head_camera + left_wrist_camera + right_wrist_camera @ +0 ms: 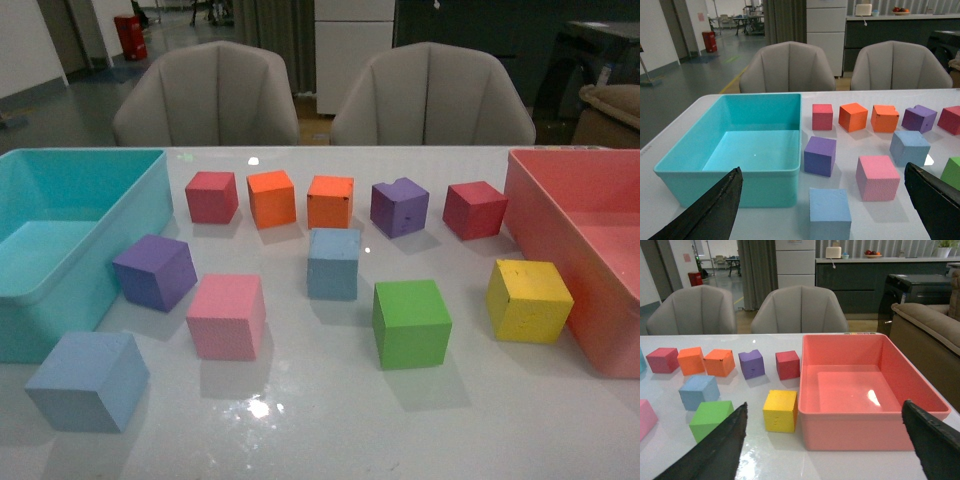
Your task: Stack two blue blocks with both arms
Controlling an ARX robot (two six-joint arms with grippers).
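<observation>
Start from left fingers (715, 210) and right fingers (720, 445) spread wide, gripping nothing. Find near blue block (88, 380) at the near left of the worktop (320, 430), just beside the turquoise bin (85, 152); find middle blue block (333, 263) behind the pink block (227, 315) and green block (411, 322). Lower the left fingers over two flat faces of the near blue block, clear of the bin wall. Reach the right fingers to the middle blue block, avoiding the green block. Squeeze gently, probably; set one flush on the other.
</observation>
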